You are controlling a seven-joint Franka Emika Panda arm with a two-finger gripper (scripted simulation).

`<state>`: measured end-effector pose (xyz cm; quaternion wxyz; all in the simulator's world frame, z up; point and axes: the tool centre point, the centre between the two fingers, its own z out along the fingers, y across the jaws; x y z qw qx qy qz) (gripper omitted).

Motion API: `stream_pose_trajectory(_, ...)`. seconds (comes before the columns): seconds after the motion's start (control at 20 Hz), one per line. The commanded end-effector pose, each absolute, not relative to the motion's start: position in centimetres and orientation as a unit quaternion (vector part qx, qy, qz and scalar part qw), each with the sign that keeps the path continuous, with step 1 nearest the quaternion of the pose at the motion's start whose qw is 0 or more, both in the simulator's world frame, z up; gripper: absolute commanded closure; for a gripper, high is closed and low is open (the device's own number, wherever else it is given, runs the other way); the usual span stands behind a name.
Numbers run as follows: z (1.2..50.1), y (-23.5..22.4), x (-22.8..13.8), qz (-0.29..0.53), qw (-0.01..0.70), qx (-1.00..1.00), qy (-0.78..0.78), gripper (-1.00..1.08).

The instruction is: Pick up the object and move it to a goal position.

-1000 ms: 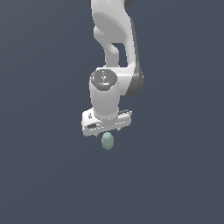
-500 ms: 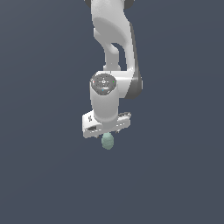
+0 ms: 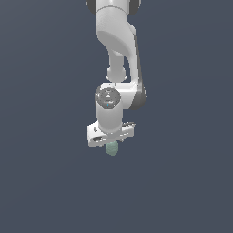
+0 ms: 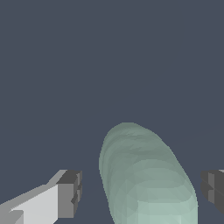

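Exterior view first: the white arm (image 3: 116,54) reaches down out of the top edge, and the gripper (image 3: 111,144) hangs at its end with the object (image 3: 112,148), a small mint-green lump, poking out just below the hand, roughly in the middle of the plain dark grey background. No surface, shadow or goal marker shows, so I cannot tell whether the object is lifted or resting on something. Wrist view: the object (image 4: 146,177) lies between the two dark fingertips (image 4: 70,193), yet grey background shows on either side of it, so the jaws stand wider than the object and neither pad visibly touches it. That gap is the risk, in my judgement: if the arm rises or travels before the fingers close, the object is left behind or drops; and because it is rounded, an off-centre squeeze could push it sideways out of the pads.
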<state>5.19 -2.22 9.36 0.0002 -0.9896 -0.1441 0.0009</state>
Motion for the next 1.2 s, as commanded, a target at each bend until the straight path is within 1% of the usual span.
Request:
stream_pose_trajectory(0.0,9.4,-2.2,5.3,0.0,0.0,-0.99,-0.144,-0.92)
stream_pose_trajectory(0.05,9.4,-2.2,5.3,0.0,0.0,-0.99,-0.144,1.08)
stream_pose_trajectory(0.7,9.6,-2.1,5.2,0.0,0.0,-0.99,-0.144,1.08)
stream_pose_trajectory(1.15,12.7,-0.6,4.0,0.0,0.0,-0.99,-0.144,1.08)
